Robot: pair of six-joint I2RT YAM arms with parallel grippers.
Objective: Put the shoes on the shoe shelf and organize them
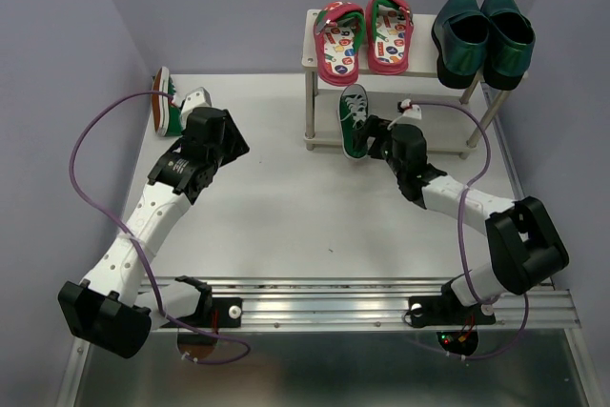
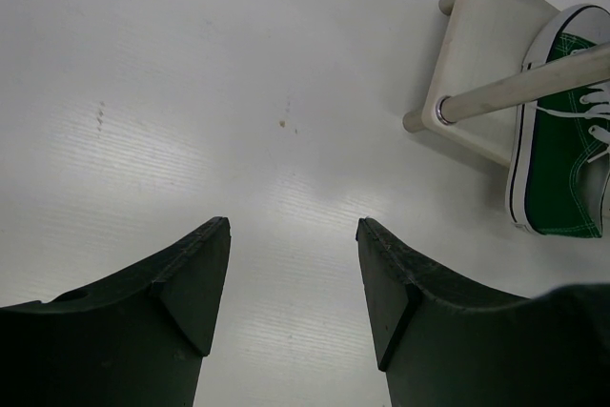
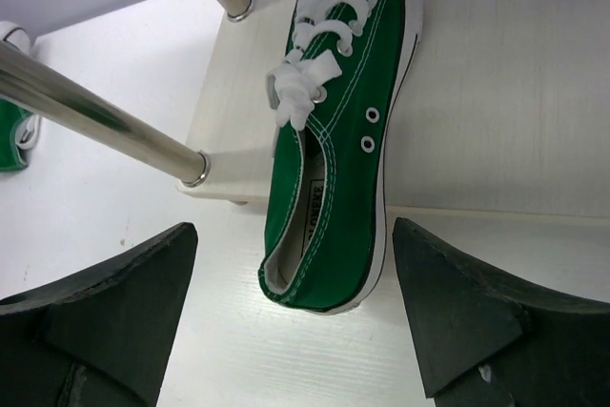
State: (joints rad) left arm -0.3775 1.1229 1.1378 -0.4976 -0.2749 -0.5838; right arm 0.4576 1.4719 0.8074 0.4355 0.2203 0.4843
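White table [image 1: 286, 226] between lavender walls. Left gripper [image 2: 294, 228] partly open above bare table toward the left edge, holding nothing. Right gripper [image 3: 294, 229] wide open at the lower tier of the shoe shelf [image 1: 423, 50], either side of a green sneaker [image 1: 355, 119] without touching it. On the top board, red flip-flops [image 1: 362, 35] left, teal loafers [image 1: 481, 35] right. Second sneaker [image 1: 172, 102] at the table's far left corner.

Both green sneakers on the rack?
No: one green sneaker rests on the shoe shelf's lower board, but the other sneaker lies on the table at far left.
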